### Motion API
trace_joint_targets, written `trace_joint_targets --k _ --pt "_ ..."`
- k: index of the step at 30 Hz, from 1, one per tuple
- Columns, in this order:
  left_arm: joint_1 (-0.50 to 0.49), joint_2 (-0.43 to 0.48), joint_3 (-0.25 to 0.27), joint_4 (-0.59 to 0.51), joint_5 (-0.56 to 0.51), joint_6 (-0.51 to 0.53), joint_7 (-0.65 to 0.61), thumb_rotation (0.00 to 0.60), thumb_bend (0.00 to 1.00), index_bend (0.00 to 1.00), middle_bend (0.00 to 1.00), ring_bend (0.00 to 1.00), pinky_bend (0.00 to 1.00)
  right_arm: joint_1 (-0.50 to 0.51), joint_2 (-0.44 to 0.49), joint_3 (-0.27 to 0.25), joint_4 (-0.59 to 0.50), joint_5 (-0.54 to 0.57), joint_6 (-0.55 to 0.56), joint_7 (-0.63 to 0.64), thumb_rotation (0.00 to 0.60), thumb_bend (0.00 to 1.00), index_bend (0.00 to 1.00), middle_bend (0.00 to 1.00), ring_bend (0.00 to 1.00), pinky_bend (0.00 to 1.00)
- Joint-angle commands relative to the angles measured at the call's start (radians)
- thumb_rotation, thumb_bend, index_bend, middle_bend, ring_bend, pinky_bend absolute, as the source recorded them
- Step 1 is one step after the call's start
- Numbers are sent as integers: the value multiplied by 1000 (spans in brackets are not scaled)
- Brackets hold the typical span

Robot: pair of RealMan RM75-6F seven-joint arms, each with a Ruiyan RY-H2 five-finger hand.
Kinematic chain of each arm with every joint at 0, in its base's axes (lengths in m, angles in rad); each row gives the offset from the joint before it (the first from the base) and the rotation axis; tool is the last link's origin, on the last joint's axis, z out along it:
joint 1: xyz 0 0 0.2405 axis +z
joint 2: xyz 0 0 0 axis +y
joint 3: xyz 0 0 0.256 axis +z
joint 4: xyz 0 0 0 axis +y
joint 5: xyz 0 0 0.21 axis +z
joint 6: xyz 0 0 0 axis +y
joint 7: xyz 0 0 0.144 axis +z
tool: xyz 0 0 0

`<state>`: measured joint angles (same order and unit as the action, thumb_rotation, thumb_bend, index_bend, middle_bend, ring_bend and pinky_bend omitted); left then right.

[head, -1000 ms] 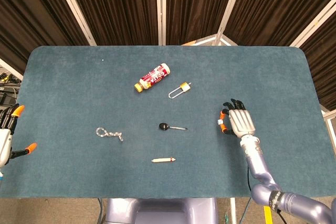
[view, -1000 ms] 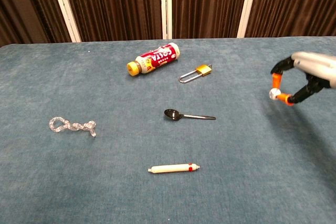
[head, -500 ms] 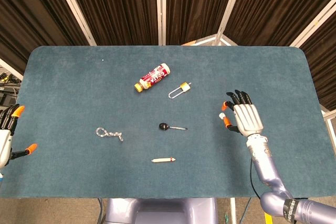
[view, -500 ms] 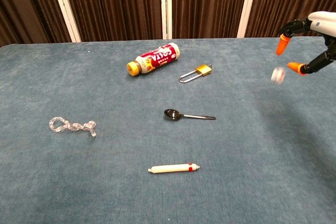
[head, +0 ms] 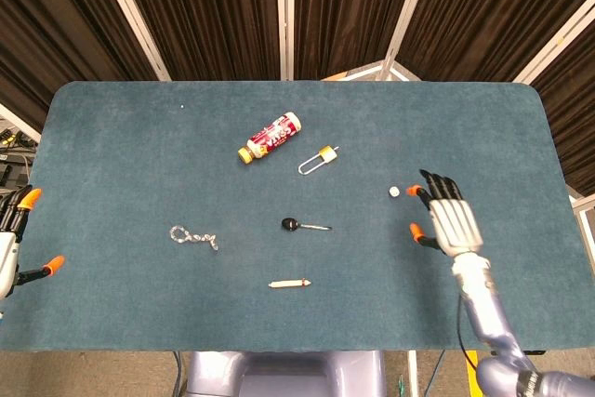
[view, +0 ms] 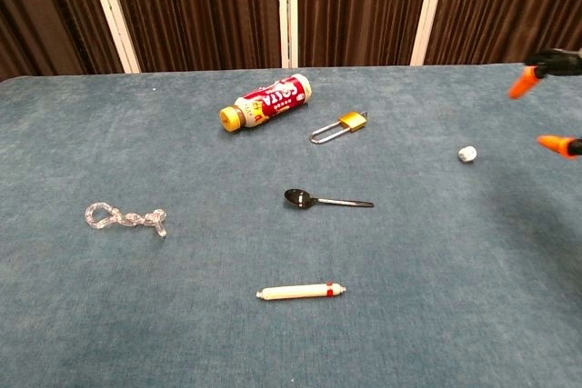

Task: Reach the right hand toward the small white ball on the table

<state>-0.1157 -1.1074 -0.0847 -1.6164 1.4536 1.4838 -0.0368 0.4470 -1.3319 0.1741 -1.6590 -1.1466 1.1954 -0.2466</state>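
While ball (head: 394, 192) lies free, padlock (head: 318, 160), spoon (head: 305, 225) well apart.

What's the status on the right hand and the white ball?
Right hand open, holding nothing. Small white ball on the table, apart from the fingertips. Left hand open at the table edge. Nothing between.
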Motion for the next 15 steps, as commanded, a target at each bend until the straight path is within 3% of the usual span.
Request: trace_joint_targets --k 1,8,15 --pt "5 3 2 -4 7 10 -2 600 123 0 0 0 0 -84 40 -63 41 -103 78 122 600 242 235 2 0 0" --pt "14 4 12 -8 24 24 4 600 124 0 0 0 0 -203 66 -131 175 -284 265 283 600 159 111 0 0 0" --pt "19 2 13 -12 38 41 17 600 123 0 0 0 0 -269 108 -153 193 -316 330 299 600 127 35 0 0 0"
